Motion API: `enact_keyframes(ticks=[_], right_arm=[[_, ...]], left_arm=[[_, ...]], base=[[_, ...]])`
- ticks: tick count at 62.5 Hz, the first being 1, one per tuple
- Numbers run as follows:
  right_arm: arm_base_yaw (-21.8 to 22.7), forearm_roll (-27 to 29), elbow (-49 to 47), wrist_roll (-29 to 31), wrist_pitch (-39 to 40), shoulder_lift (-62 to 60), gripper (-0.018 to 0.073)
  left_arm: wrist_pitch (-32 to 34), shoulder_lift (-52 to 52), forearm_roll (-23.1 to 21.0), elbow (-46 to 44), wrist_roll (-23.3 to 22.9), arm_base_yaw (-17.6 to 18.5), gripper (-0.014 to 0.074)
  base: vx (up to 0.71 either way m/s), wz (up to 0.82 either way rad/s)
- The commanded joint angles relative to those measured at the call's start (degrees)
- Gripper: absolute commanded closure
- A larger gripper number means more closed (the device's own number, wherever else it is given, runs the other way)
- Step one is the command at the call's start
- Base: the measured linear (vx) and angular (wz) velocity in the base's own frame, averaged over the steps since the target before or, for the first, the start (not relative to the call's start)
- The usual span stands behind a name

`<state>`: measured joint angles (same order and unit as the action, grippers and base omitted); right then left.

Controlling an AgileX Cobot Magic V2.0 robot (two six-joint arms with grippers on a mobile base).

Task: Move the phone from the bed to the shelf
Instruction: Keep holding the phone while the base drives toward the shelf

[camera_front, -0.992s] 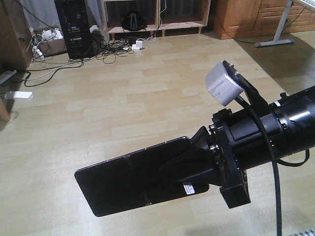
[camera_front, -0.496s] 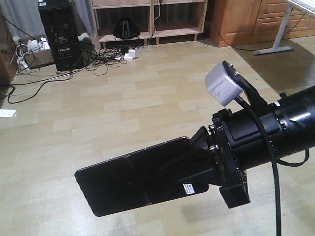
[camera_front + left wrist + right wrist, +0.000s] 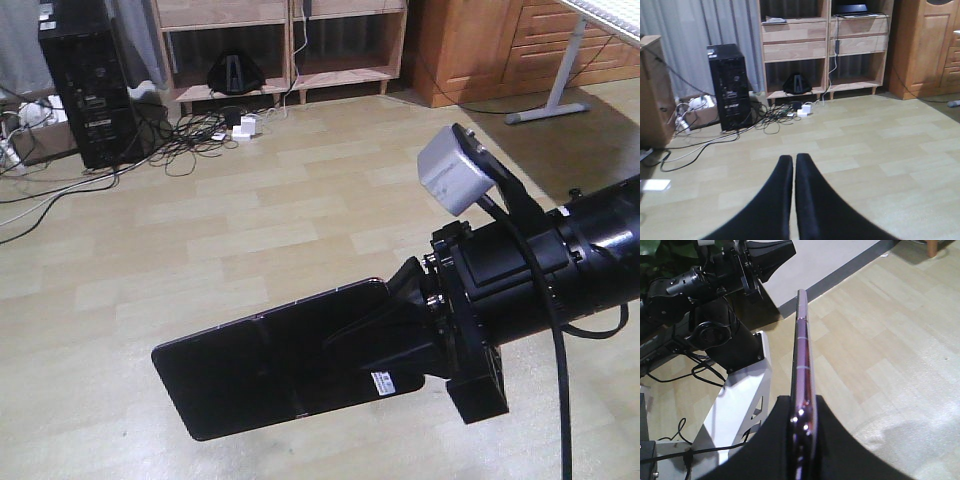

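Note:
The phone, a glossy black slab, hangs flat above the wood floor with my right gripper shut on its near end. In the right wrist view the phone shows edge-on, its pinkish rim clamped between the right gripper's black fingers. My left gripper is shut with nothing in it, pointing at the floor ahead. The shelf of pale boards stands against the far wall, and the left wrist view shows the shelf with its open compartments. The bed is out of view.
A black computer tower stands left of the shelf, with tangled cables and white adapters on the floor before it. An orange-brown cabinet and a white desk leg are to the right. The robot's white base is beside the phone.
The tower, shelf and cabinet have slid leftward and lower in the front view as the robot moves. The right gripper keeps the same hold on the phone.

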<state>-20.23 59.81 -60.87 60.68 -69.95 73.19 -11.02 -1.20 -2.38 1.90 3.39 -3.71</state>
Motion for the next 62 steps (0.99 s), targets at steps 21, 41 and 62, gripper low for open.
enact_keyframes(ticks=[21, 41, 62], right_arm=[[0.04, 5.17, -1.39, 0.01, -3.83, -1.64, 0.0561], [0.04, 5.17, -1.39, 0.01, -3.83, -1.64, 0.0561], [0.04, 5.17, -1.39, 0.01, -3.83, -1.64, 0.0561]], left_arm=[[4.26, -0.4, -0.54, 0.37, 0.0, 0.14, 0.0595], [4.26, -0.4, -0.54, 0.37, 0.0, 0.14, 0.0595], [4.26, -0.4, -0.54, 0.37, 0.0, 0.14, 0.0595]], base=[[0.35, -0.17], [0.36, -0.22], [0.38, -0.17]])
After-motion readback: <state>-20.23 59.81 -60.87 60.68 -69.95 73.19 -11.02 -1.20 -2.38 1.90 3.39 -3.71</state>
